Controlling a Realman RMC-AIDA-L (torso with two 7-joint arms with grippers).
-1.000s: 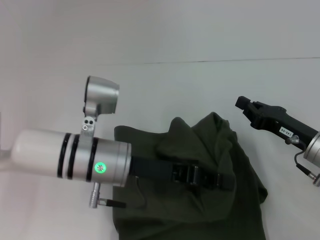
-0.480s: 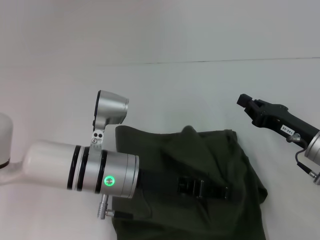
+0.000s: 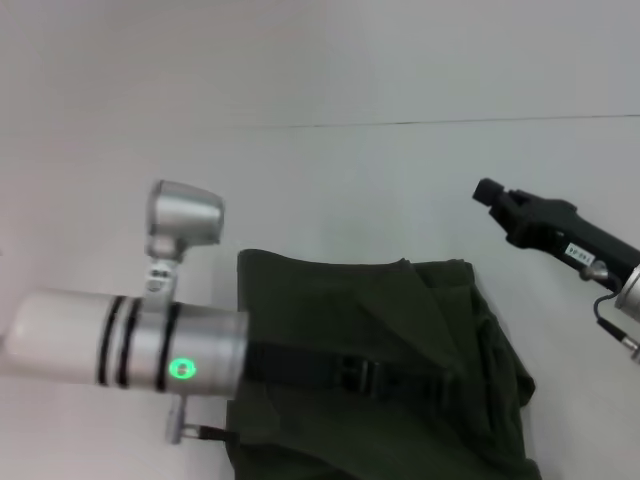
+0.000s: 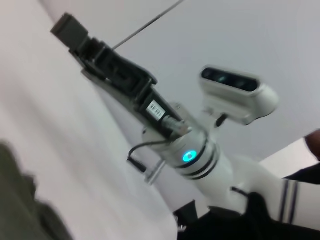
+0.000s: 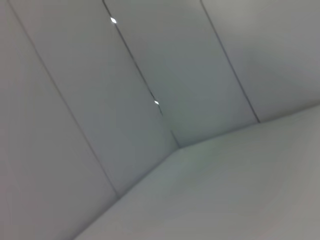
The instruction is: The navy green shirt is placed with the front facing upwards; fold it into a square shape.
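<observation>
On the pale surface (image 3: pixel 400 180) before a plain grey wall lies the navy green shirt (image 3: pixel 400 330); left end effector (image 3: pixel 440 385) raised over it, right end effector (image 3: pixel 490 192) raised beside, grip of both unclear

A bare robot test space — a lab-like setup, not a home.

The white table (image 3: pixel 400 170) runs plain to a pale wall (image 3: pixel 320 50), and the right wrist view shows only grey seamed panels (image 5: pixel 100 100) meeting in a corner. Nothing domestic shows — just a two-arm robot body (image 4: pixel 240 175) with lit indicator rings, and a dark olive shirt (image 3: pixel 330 310) laid on the table.
</observation>
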